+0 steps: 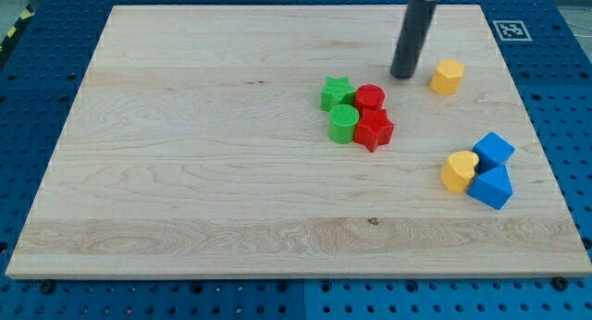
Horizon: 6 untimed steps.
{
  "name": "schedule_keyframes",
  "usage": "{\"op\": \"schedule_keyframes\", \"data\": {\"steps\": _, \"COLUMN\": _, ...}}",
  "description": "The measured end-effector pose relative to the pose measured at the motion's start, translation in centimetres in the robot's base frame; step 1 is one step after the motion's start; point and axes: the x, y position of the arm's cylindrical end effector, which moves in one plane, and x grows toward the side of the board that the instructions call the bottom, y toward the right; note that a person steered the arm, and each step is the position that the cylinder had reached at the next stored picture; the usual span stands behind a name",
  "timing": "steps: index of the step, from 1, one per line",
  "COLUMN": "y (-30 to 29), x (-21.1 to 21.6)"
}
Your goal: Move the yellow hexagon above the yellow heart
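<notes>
A pale wooden board (185, 172) is seen filling most of the view, laid on a blue perforated table (573, 98); a black-and-white marker tag (511, 29) is seen at the board's 1 o'clock corner; the dark rod (413, 33) is seen coming down from the view's top, w/ my tip (403, 76) set on the board approx. upper right of centre; nothing is carried by the rod, it being a plain stick w/o jaws, and no block is touched by the tip; the yellow hexagon (448, 76) is found just beside the tip at its 3 o'clock, a narrow gap being left between them; a tight cluster is seen at the tip's 7 o'clock, made up of a green star (337, 92), a red cylinder (370, 98), a green cylinder (344, 123) and a red star (374, 129), all touching or nearly so; a second group is seen toward the board's 4 o'clock side; there the yellow heart (459, 170) is pressed against two blue blocks, a blue cube (494, 150) at its 2 o'clock and a blue wedge-like block (491, 187) at its 4 o'clock; the hexagon is placed at the heart's 12 o'clock, well apart.
</notes>
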Motion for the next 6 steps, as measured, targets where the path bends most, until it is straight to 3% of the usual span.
{"op": "schedule_keyframes", "data": {"steps": 1, "y": 4.9, "x": -0.8}}
{"op": "schedule_keyframes", "data": {"steps": 2, "y": 7.0, "x": 1.4}}
{"op": "schedule_keyframes", "data": {"steps": 6, "y": 6.0, "x": 8.4}}
